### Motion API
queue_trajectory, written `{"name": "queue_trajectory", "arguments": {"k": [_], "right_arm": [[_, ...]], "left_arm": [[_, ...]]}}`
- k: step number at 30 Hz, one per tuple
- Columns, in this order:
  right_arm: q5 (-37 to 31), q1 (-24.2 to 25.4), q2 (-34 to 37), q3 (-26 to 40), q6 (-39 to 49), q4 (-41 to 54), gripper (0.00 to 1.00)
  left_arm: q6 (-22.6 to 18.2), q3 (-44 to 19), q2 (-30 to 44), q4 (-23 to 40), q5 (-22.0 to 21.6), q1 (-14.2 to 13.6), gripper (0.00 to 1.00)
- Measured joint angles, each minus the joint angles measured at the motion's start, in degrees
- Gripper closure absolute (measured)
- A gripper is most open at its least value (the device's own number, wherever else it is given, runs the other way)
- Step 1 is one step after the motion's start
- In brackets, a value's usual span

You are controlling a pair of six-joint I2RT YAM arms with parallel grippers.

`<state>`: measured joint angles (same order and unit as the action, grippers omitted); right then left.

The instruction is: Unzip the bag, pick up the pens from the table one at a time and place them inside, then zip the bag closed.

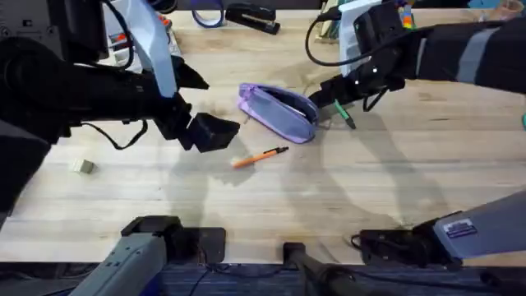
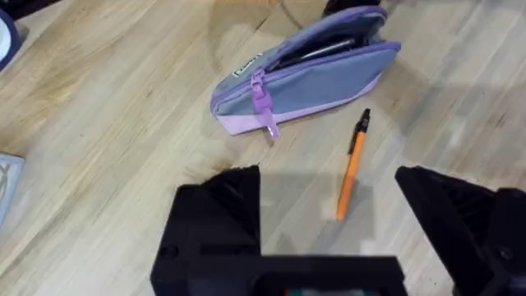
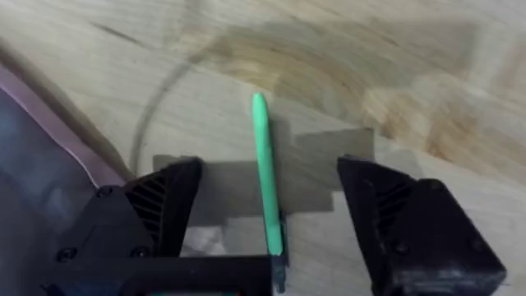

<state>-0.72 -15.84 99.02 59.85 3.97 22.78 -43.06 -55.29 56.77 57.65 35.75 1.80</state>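
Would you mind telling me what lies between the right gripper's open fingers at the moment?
The green pen lies on the table between the right gripper's fingers, untouched, in the right wrist view.

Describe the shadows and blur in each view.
Overhead: the left arm looms large, dark and blurred near the camera; soft arm shadows fall on the table. Left wrist: a shadow lies under the left hand, across the orange pen. Right wrist: the green pen is sharp; the bag at the edge is blurred.
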Motion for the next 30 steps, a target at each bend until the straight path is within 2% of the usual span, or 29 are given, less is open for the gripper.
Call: {"name": "queue_trajectory", "arguments": {"k": [5, 10, 13, 18, 20, 26, 30], "right_arm": [[0.1, 0.0, 0.4, 0.5, -0.4, 0.5, 0.007], [0.3, 0.0, 0.4, 0.7, -0.5, 1.4, 0.104], [0.3, 0.0, 0.4, 0.8, -0.6, 1.8, 0.237], [0.1, 0.0, 0.4, 0.9, -0.7, 1.9, 0.645], [-0.1, 0.1, 0.4, 0.9, -0.6, 1.9, 0.753], [-0.5, 0.3, 0.4, 1.0, -0.6, 1.7, 0.959], [-0.5, 0.3, 0.4, 1.1, -0.6, 1.7, 0.966]], "left_arm": [[0.0, 0.0, 0.0, 0.0, 0.0, 0.0, 0.007], [0.0, 0.0, 0.0, 0.0, 0.0, 0.0, 0.007], [0.0, 0.0, 0.0, 0.0, 0.0, 0.0, 0.007], [0.0, 0.0, 0.0, 0.0, 0.0, 0.0, 0.007], [0.0, 0.0, 0.0, 0.0, 0.0, 0.0, 0.007], [0.0, 0.0, 0.0, 0.0, 0.0, 0.0, 0.007], [0.0, 0.0, 0.0, 0.0, 0.0, 0.0, 0.007]]}}
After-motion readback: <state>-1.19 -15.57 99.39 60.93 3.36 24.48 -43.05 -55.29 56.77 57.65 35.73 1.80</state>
